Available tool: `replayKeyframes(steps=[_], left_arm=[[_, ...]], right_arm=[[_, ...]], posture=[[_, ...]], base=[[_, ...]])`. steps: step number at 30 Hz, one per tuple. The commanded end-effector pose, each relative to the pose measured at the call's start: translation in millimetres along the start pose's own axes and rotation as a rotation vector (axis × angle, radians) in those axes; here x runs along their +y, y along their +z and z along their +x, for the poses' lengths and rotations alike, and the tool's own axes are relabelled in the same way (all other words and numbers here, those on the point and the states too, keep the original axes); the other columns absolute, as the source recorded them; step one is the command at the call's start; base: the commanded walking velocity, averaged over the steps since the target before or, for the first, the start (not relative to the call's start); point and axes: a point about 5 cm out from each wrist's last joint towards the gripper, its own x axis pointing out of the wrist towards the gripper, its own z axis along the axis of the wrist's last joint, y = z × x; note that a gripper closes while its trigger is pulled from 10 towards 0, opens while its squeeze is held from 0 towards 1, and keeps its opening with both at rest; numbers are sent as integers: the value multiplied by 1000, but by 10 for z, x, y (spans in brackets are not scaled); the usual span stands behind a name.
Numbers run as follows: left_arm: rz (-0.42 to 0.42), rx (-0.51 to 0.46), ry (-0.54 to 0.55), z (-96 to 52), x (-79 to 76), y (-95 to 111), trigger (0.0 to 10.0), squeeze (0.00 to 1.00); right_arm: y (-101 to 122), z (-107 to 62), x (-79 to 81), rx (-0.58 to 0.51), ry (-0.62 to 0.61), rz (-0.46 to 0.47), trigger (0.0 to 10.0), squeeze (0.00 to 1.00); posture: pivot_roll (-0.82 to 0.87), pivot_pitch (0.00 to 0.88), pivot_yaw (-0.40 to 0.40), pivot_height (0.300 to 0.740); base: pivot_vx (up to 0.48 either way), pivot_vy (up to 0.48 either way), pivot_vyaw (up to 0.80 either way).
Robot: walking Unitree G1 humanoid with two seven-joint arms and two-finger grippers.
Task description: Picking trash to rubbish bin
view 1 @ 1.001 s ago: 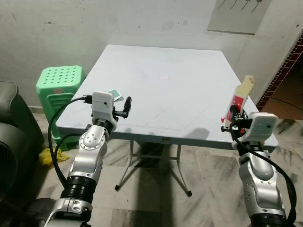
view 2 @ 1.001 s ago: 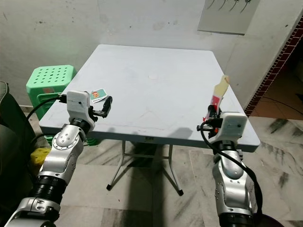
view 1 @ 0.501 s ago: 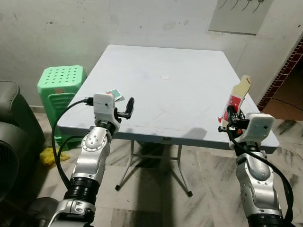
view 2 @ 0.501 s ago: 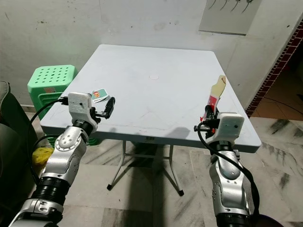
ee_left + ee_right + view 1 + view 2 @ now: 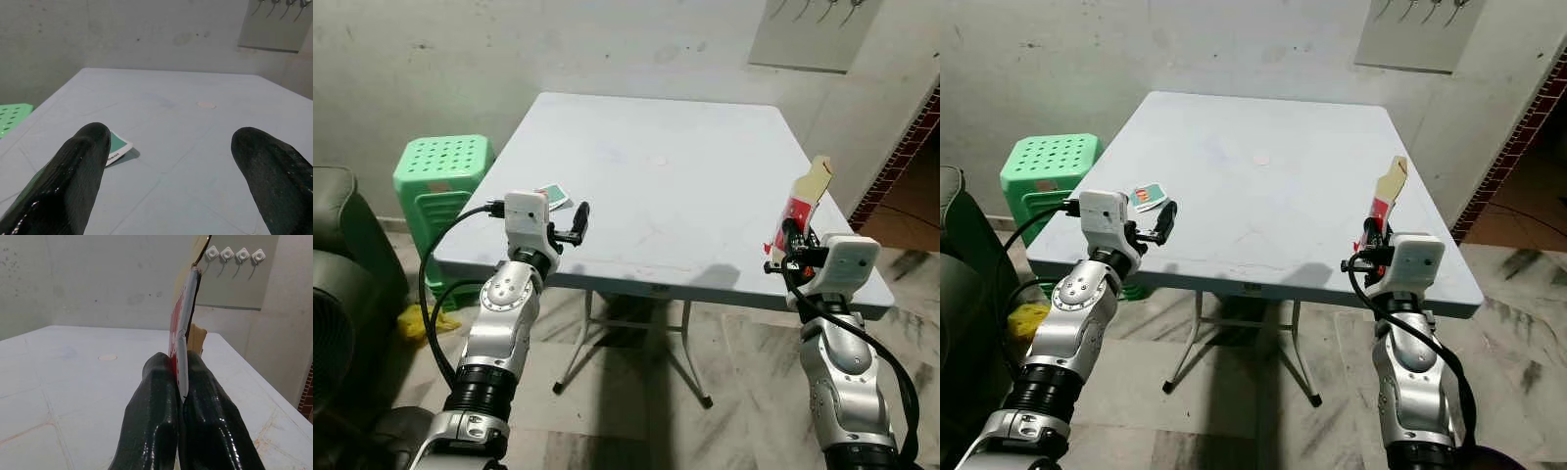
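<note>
The left gripper (image 5: 576, 223) partly hides the green card (image 5: 551, 195); its print is too small, possibly a label.

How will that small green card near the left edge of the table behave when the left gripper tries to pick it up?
The green card is bent, with one side raised off the table, so the fingers will probably manage to get under it. It looks thin and light, likely to slide if nudged; dragging it to the edge may help. The left gripper is open just short of it; the right gripper holds a flattened carton.
</note>
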Motion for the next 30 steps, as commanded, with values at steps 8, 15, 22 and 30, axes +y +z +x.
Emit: replayKeyframes(steps=[8,15,22,30], left_arm=[[-12,-18,-22,26,-12,68,10000,0],[-19,-24,-35,25,-28,78,10000,0],[-21,-27,-39,32,-35,89,10000,0],[-24,-28,-39,40,-44,94,10000,0]], right_arm=[[44,3,-1,-20,0,4,10000,0],[45,-4,-2,-19,0,3,10000,0],[45,-8,-2,-18,1,1,10000,0],[45,-9,-15,-16,0,-3,10000,0]], posture=[[-54,0,-16,740],[-58,0,-15,740],[-61,0,-16,740],[-61,0,-19,740]], base=[[101,0,0],[324,0,0],[350,0,0],[346,0,0]])
